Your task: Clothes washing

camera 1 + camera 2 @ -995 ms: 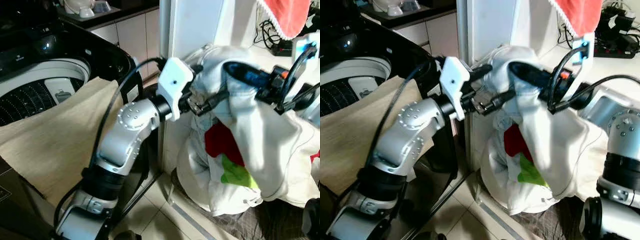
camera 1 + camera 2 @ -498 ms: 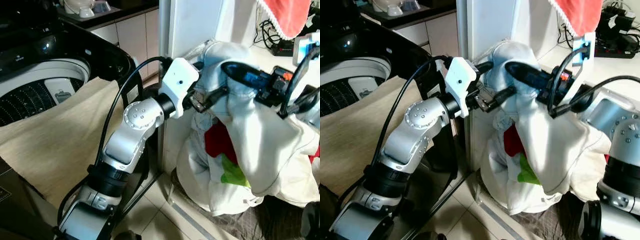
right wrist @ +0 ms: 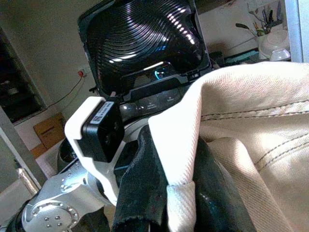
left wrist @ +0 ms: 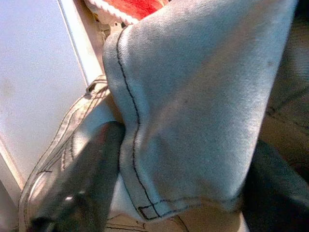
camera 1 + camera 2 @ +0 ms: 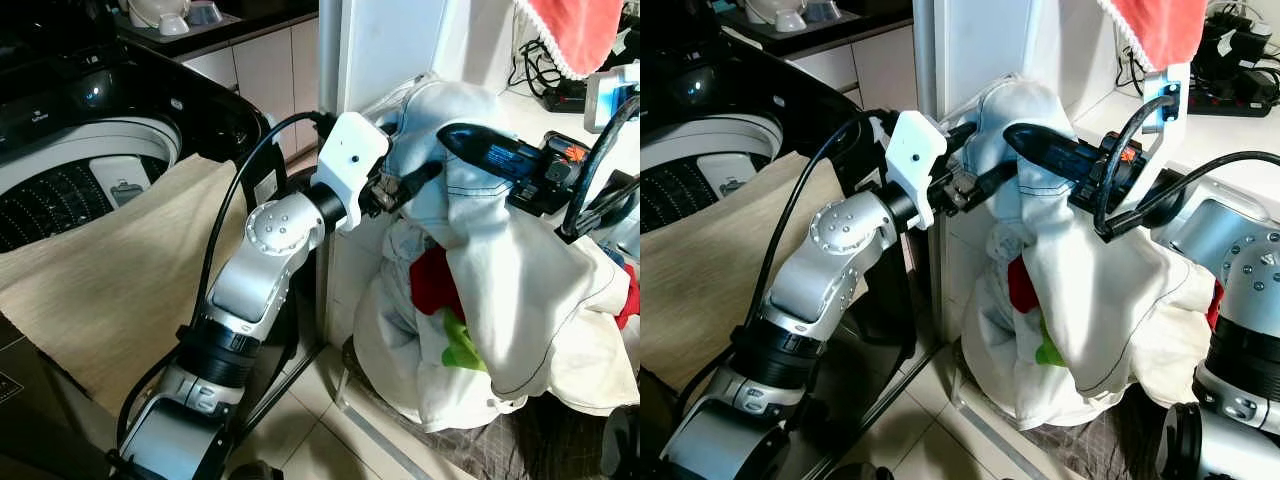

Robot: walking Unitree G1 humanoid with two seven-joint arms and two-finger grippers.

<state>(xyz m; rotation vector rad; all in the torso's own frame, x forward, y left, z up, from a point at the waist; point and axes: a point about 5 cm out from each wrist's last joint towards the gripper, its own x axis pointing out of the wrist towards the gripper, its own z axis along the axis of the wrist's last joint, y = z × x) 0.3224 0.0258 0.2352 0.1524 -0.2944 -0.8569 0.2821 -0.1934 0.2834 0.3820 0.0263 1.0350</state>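
Held aloft above the laundry pile (image 5: 420,370), at three o'clock from the open washing machine (image 5: 70,180): white garment (image 5: 500,270), pinched by right hand (image 5: 450,135) alone.

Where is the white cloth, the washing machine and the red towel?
white cloth (image 5: 520,290), left eye view, hanging front fold.
washing machine (image 5: 70,190), left eye view, drum rim.
red towel (image 5: 575,30), left eye view, lower part.
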